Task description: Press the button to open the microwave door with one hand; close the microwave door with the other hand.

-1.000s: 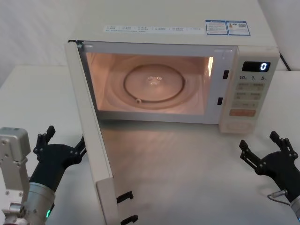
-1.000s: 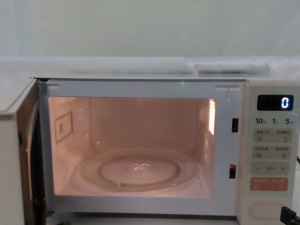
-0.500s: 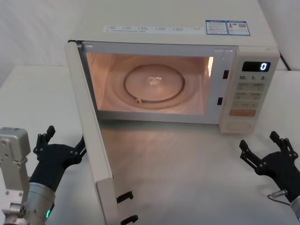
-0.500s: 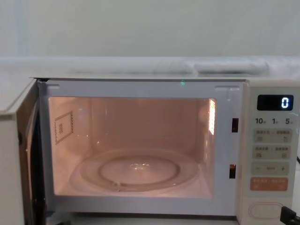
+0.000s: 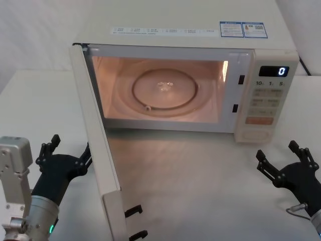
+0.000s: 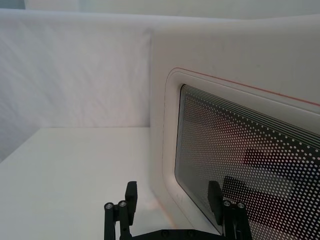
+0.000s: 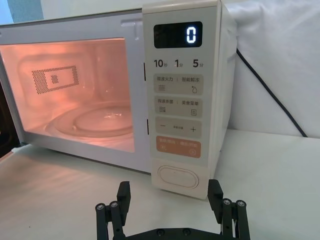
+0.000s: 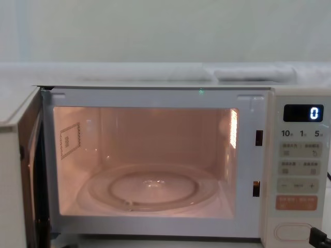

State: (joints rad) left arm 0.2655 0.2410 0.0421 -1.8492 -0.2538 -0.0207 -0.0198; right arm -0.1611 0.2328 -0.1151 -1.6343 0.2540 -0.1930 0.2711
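The microwave door [image 5: 99,143] stands wide open, swung out toward me on the left, and the lit cavity [image 5: 160,90] holds a glass turntable. My left gripper [image 5: 71,145] is open, low on the left, just outside the door's outer face. In the left wrist view it [image 6: 172,192] faces the door's dotted window [image 6: 240,150] from close by. The cream pill-shaped button [image 5: 258,134] sits at the bottom of the control panel. My right gripper [image 5: 277,150] is open, low on the right, a short way in front of the button [image 7: 178,176], apart from it [image 7: 169,190].
The microwave [image 5: 190,30] fills the back of the white table [image 5: 200,175]. An orange key [image 7: 178,147] sits right above the button. A black cable [image 7: 270,95] runs behind the microwave on the right. Two latch hooks [image 5: 135,211] stick out of the door's free edge.
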